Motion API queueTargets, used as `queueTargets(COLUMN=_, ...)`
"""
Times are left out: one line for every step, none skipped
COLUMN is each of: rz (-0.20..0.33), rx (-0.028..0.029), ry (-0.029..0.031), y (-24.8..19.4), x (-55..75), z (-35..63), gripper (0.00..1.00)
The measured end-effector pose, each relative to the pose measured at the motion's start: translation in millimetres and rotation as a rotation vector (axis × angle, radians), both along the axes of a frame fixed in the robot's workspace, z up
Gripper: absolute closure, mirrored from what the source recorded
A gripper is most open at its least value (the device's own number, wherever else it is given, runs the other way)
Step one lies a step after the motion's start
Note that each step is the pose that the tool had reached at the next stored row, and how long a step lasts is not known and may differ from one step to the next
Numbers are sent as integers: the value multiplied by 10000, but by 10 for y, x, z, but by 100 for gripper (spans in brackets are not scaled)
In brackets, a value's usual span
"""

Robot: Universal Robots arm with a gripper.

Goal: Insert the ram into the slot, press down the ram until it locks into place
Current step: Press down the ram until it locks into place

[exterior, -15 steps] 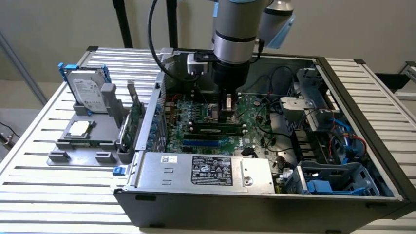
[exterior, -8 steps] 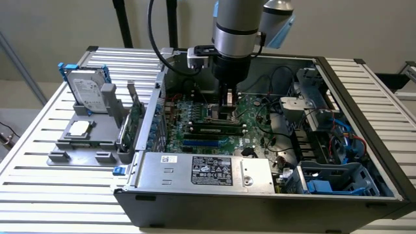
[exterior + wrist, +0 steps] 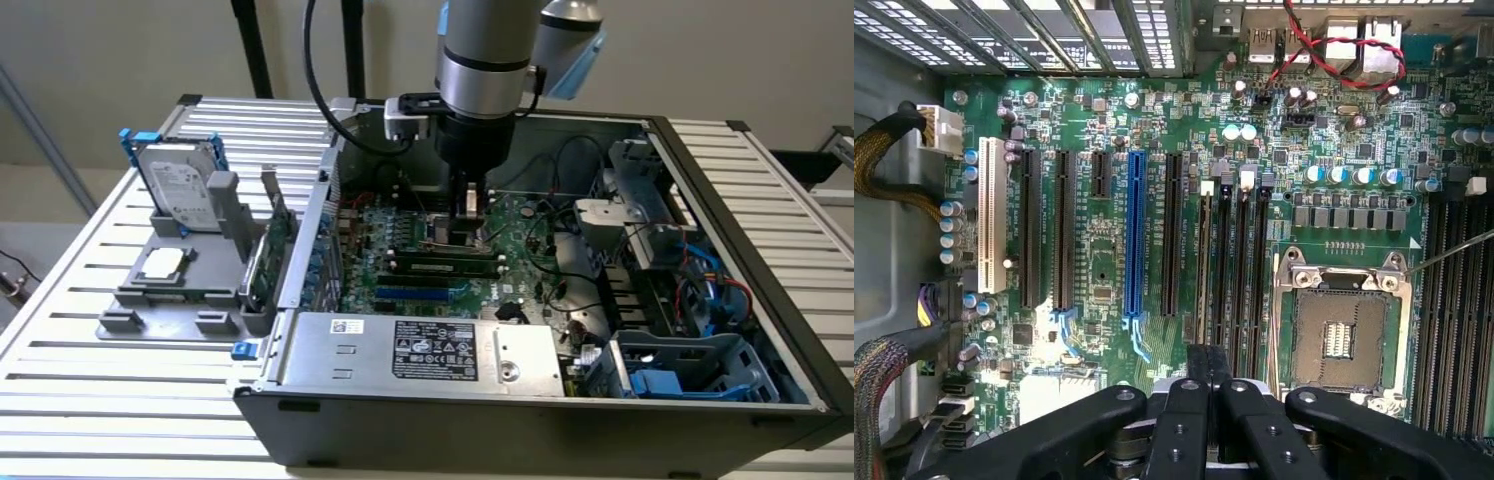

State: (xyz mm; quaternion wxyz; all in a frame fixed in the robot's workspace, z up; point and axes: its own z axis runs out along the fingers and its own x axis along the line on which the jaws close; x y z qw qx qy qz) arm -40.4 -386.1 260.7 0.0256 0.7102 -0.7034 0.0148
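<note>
the arm stood over the open computer case (image 3: 747, 300), its gripper (image 3: 470, 215) lowered inside, close above the green motherboard (image 3: 400, 280). in the wrist view the gripper (image 3: 1206, 372) had its two black fingers (image 3: 1194, 365) pressed close together with something thin and dark between them, seen edge-on; whether that was the ram could not be told.

in the exterior view a ram stick (image 3: 441, 267) lay seated across the board, just in front of the gripper, with a blue slot (image 3: 416, 294) beside it nearer the camera. whether its end clips were locked could not be told.

in the wrist view the group of long black slots (image 3: 1232, 265) ran just ahead of the fingertips, beside the bare metal processor socket (image 3: 1341, 335). the gripper tip lined up roughly with this group of slots. the long blue slot (image 3: 1136, 240) sat further off, among other black card slots, with a white slot (image 3: 992, 228) beyond them.

outside the case, on the exterior view's left, a grey fixture (image 3: 174, 285) on the slatted table (image 3: 80, 400) held a hard drive (image 3: 180, 190) upright and a green card (image 3: 278, 250) on edge. a labelled power supply (image 3: 427, 350) sat at the case's near edge.
</note>
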Motion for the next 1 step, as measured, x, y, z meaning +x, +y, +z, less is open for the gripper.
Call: queueTargets(rz=0, rx=0, ry=0, y=0, x=0, z=0, gripper=89)
